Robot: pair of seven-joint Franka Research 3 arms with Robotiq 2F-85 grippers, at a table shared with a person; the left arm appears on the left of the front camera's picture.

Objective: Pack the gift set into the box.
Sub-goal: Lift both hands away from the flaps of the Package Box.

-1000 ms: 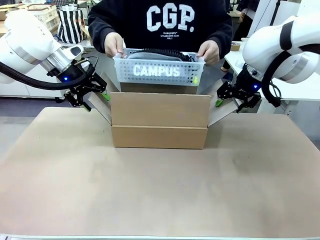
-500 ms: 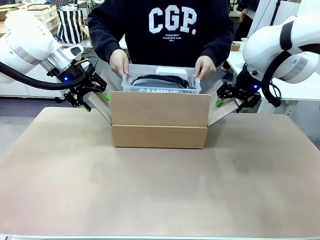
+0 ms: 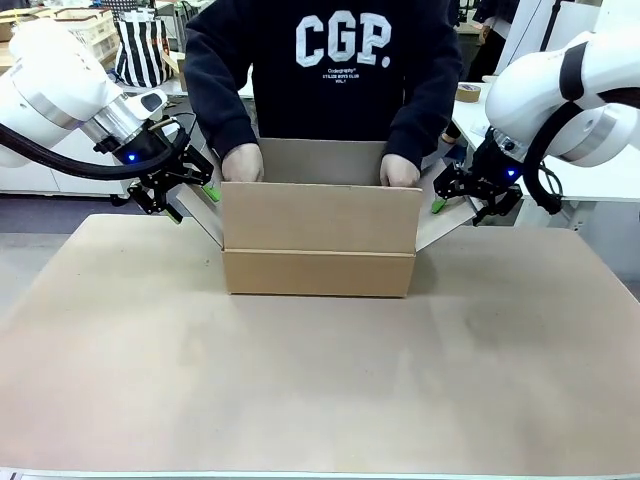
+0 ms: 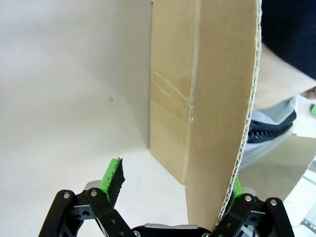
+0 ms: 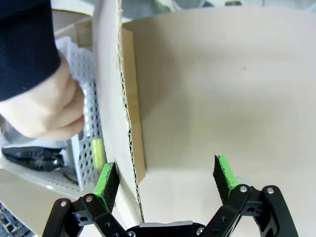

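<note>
- left gripper (image 3: 194, 203): fingers spread astride the left side flap (image 4: 217, 98). One pad lay against the flap's edge and the other stood apart. It had not moved over the last second.
- box (image 3: 318, 235): stood at the middle of the far edge of the tabletop (image 3: 320, 400), flaps open.
- gift set (image 5: 91, 118): a second earlier it was held above the box in the person's hands (image 3: 243, 163). It had since been lowered inside, behind the near wall. Packing judged nearly done, though the hands were still in the box.
- gift set, position: inside the box, between the two grippers, just beyond each flap, touched by neither.
- right gripper (image 3: 458, 208): fingers spread astride the right side flap (image 5: 111, 98), likewise unmoved.
</note>
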